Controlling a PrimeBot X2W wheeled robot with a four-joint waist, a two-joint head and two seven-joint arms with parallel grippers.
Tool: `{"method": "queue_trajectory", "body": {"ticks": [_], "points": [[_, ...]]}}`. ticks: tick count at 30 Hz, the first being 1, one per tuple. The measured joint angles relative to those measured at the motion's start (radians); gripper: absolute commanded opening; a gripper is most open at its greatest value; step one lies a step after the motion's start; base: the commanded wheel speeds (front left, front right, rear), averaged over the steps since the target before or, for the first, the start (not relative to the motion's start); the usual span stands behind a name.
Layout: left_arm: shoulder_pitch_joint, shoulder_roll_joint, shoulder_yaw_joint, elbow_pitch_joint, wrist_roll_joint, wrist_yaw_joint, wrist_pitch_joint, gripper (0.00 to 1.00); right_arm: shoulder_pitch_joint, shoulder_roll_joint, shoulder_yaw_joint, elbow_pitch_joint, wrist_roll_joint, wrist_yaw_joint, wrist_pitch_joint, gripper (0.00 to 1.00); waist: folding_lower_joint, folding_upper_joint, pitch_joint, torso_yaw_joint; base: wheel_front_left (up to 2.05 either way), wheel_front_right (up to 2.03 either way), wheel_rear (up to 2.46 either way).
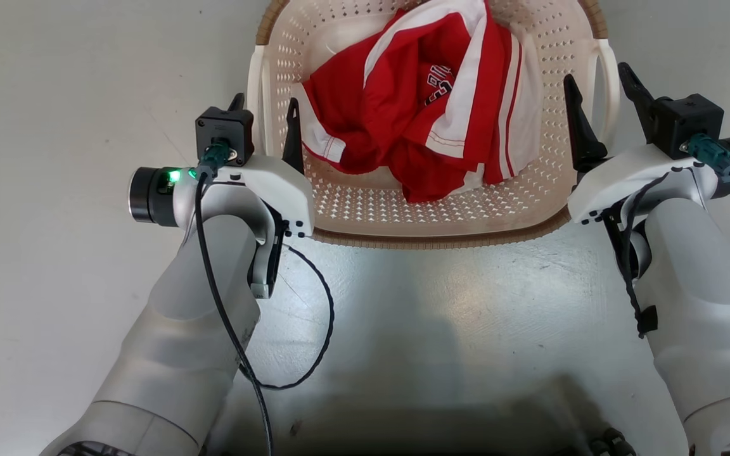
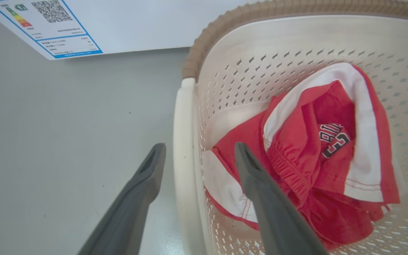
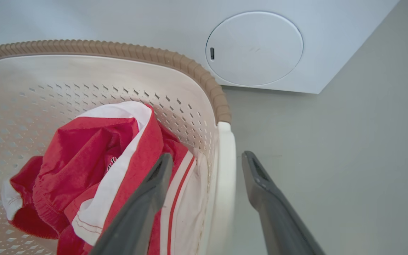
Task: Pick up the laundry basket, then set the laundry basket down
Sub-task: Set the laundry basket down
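clothes: crumpled red shiny sports garment with white stripes (image 2: 289, 166), right next to the left gripper (image 2: 199, 145) on its right, and just left of the right gripper (image 3: 207, 154)
floor: plain pale grey smooth floor (image 2: 66, 141), outer side of both
appliance: white boxy machine with a round flat panel (image 3: 254, 49), ahead of the right one
sticker: blue-edged white label with a QR code (image 2: 48, 28), ahead-left of the left one

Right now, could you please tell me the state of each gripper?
Left gripper: open, astride the laundry basket handle.
Right gripper: open, astride the other handle.
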Motion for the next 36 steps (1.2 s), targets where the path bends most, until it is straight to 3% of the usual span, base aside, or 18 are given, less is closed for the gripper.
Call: {"method": "queue_trajectory", "body": {"ticks": [11,23,36], "points": [[0.063,0.0,0.031,-0.007,-0.005,0.01,0.0,1.0,0.066,0.012,-0.023,-0.001,-0.017,0.0,0.0,1.0,0.0,0.0,-0.094,-0.008,0.0,0.0,0.0],[0.247,0.001,0.083,-0.076,-0.027,0.031,0.0,1.0,0.21,0.03,-0.054,-0.039,-0.042,0.0,0.0,1.0,0.0,0.0001,-0.295,-0.015,0.0,0.0,0.0],[0.46,0.002,0.185,-0.175,0.001,-0.028,0.0,1.0,0.39,0.045,-0.092,-0.114,-0.072,0.0,0.0,1.0,0.0,0.0,-0.572,-0.03,0.0,0.0,0.0]]}}
